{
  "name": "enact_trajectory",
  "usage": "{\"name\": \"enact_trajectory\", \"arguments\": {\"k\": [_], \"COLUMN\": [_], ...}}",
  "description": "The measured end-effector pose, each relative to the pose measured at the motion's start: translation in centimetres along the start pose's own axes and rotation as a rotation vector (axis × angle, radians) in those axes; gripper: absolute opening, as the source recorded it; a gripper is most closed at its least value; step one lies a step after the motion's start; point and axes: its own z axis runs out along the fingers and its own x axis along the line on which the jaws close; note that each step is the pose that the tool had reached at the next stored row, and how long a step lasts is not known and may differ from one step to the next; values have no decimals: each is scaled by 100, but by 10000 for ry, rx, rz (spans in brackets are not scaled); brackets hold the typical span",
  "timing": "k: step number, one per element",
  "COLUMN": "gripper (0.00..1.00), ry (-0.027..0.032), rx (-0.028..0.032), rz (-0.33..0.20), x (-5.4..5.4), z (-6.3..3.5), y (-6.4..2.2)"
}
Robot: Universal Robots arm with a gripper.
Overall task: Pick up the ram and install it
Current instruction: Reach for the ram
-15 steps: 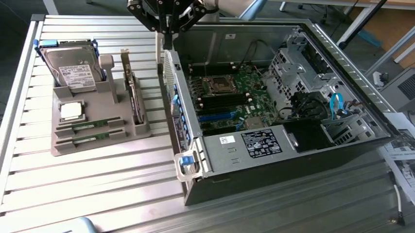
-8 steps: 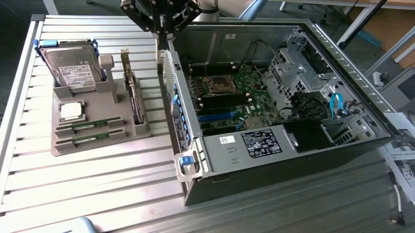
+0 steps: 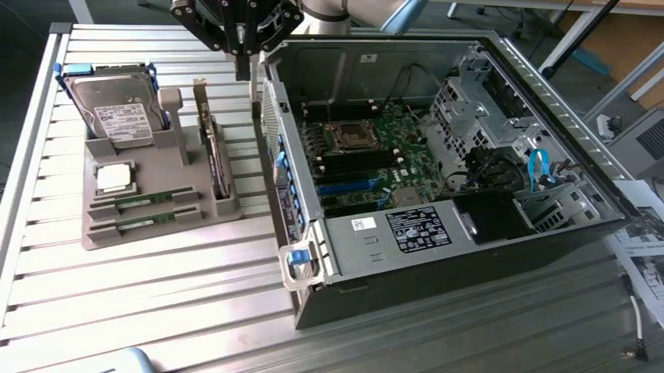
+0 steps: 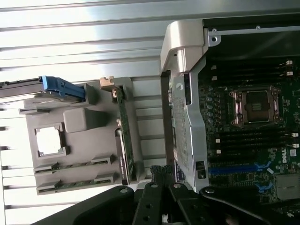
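Two ram sticks, thin and green, lie side by side in slots at the front of a grey holder tray [image 3: 207, 214]: one ram stick [image 3: 140, 200] behind the other ram stick [image 3: 138, 223]. In the wrist view they are the ram stick [image 4: 70, 166] and the ram stick [image 4: 70, 182]. My gripper [image 3: 242, 71] hangs high above the gap between the tray and the open computer case [image 3: 436, 256]. It is shut with nothing in it, well away from the ram. Its black linkage [image 4: 159, 206] shows in the wrist view. The motherboard's dark memory slots [image 3: 358, 163] lie beside the processor socket [image 3: 351, 137].
The tray also carries a hard drive [image 3: 120, 109], a square silver processor [image 3: 112, 177] and an upright green expansion card [image 3: 214, 151]. The case walls stand tall around the motherboard, with a drive cage and cables [image 3: 534, 175] at the exterior view's right. Everything rests on a ribbed metal table [image 3: 155, 295].
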Motion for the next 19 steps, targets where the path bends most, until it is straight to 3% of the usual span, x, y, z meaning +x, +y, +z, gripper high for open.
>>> {"name": "enact_trajectory", "arguments": {"k": [19], "gripper": [10], "ry": [-3], "rx": [44], "rz": [-1], "x": [284], "z": [-5], "y": [-21]}}
